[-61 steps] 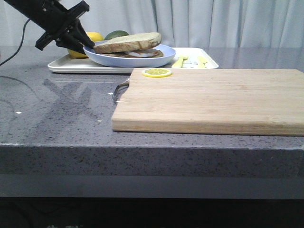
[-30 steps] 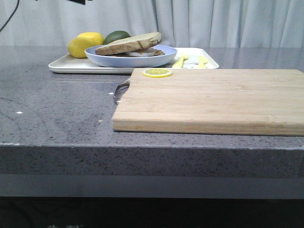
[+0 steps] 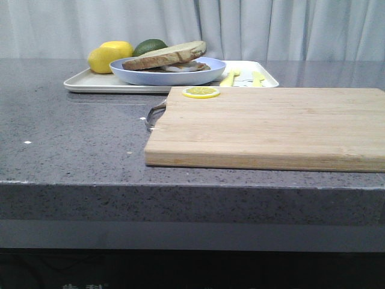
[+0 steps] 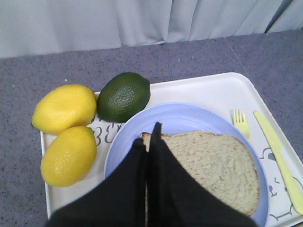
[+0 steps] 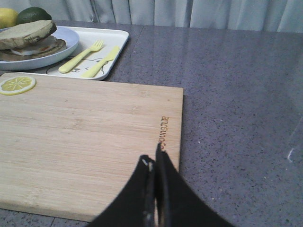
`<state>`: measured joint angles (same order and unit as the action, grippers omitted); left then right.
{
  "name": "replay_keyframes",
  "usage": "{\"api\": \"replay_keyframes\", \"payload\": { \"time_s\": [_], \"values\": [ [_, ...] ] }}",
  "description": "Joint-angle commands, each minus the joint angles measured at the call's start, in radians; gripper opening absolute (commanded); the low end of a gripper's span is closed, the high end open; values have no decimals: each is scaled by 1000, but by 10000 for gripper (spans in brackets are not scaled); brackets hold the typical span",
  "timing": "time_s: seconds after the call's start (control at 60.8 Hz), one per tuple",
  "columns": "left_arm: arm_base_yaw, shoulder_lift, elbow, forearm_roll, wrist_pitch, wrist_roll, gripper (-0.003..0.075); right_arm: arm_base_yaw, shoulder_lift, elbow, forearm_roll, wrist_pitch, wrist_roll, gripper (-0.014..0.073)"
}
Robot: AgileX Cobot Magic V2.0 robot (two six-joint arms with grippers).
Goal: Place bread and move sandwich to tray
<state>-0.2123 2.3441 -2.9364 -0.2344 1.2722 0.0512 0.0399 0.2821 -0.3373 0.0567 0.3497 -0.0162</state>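
Note:
The sandwich point(image 3: 165, 57) lies on the pale-blue plate point(image 3: 138, 76), and the plate stands on the white tray point(image 3: 84, 84) at the back left. The tan bread slice point(image 4: 213, 163) is the top layer; patty and egg edges show under it in the right wrist view point(image 5: 28, 40). My left gripper point(image 4: 147, 135) is shut and empty, high above the plate's near edge, out of the front view. My right gripper point(image 5: 154, 158) is shut and empty above the near right corner of the cutting board point(image 5: 85, 137).
Two lemons point(image 4: 66, 109) and an avocado point(image 4: 124, 96) sit on the tray's left end, a yellow fork point(image 4: 241, 123) and knife point(image 4: 279, 156) on its right end. A lemon slice point(image 3: 201, 92) lies on the large wooden cutting board point(image 3: 271, 126). A curtain hangs behind.
My left arm let go of the plate's left rim and rose up out of the front view. The plate with the sandwich stays on the tray.

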Motion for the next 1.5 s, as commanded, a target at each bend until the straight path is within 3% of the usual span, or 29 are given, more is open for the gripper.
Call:
{"api": "replay_keyframes", "payload": {
  "time_s": [0.0, 0.197, 0.576, 0.921, 1.185, 1.481],
  "values": [
    [-43, -122, -17, 61, -16, -15, -19, 2, 7, -28, 4, -76, -7, -85],
    [-93, -260, 280, 267, -16, -15, -19, 2, 7, -28, 4, -76, -7, -85],
    [36, -606, 904, 270, -70, -17, -19, 2, 7, -28, 4, -76, -7, -85],
    [201, -907, 1419, 217, -354, -17, -19, 2, 7, -28, 4, -91, -7, -85],
    [218, -1193, 1793, 168, -675, -17, -19, 2, 7, -28, 4, -91, -7, -85],
    [218, -1544, 2139, 162, -879, -17, -19, 2, 7, -28, 4, -91, -7, -85]
  ]
}}
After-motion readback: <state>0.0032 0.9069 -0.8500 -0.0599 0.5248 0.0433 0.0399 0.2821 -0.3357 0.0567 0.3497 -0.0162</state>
